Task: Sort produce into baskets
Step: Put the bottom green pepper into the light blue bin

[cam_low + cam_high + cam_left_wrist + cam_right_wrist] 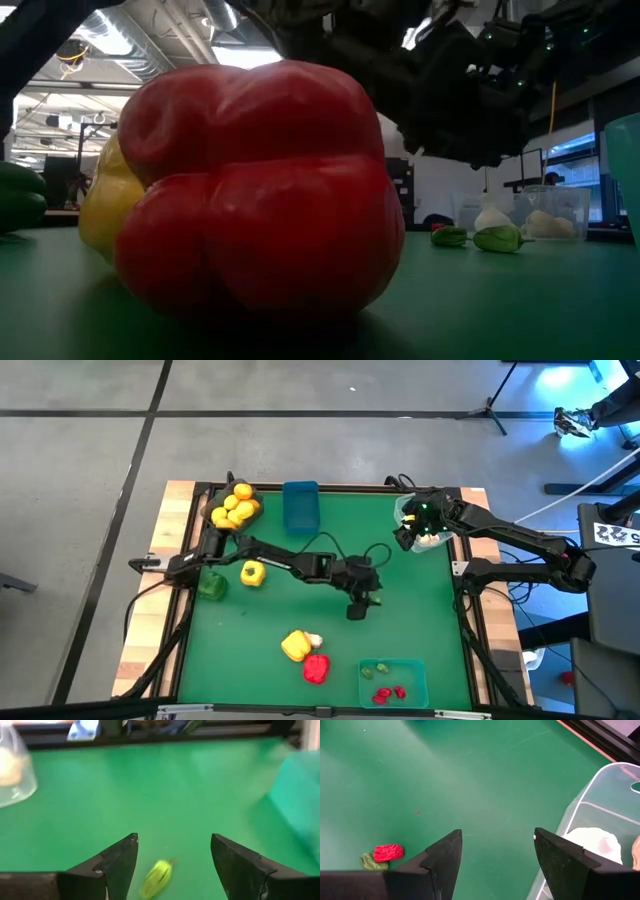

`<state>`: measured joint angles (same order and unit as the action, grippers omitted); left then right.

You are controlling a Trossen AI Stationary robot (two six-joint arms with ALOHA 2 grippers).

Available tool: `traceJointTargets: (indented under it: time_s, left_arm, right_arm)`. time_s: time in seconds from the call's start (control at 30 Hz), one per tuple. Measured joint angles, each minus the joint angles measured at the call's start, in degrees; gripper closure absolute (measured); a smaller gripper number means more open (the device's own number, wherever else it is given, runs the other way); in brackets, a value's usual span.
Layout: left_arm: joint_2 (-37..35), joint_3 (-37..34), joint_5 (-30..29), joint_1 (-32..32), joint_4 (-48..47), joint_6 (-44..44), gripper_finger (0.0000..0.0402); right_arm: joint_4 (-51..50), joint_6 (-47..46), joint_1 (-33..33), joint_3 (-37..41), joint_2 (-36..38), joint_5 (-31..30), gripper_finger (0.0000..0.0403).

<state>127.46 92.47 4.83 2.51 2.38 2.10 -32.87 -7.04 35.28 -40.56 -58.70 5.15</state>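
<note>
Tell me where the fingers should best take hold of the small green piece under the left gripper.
Probably across its narrow middle, coming straight down. The small green piece lies flat and elongated on the green mat, between the open fingers of the left gripper, nothing crowding it.

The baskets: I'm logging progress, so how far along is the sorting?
Partly done. The dark basket holds yellow fruits, the clear basket white pieces, and the teal basket red and green bits. The blue basket looks empty. Nothing is held: the left gripper is open over a small green piece, the right gripper open by the clear basket. Yellow, green, yellow and red peppers remain loose.
</note>
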Motion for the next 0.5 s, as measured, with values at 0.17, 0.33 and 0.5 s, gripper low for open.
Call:
traceJointTargets:
  time_s: [0.17,0.33,0.5]
  left_arm:
    - [1.1,-3.5,2.3,-1.6,5.2,0.4,0.0161]
    - [3.3,-3.7,6.7,-2.3,9.3,3.4,0.0161]
    - [6.2,-3.7,7.2,-2.1,10.4,4.5,0.0161]
  right_arm:
    - [0.1,0.0,0.0,0.0,0.0,-0.5,0.0159]
    - [0.3,0.0,0.0,0.0,0.0,-0.6,0.0159]
    - [0.1,-0.1,0.0,0.0,0.0,-0.6,0.0159]
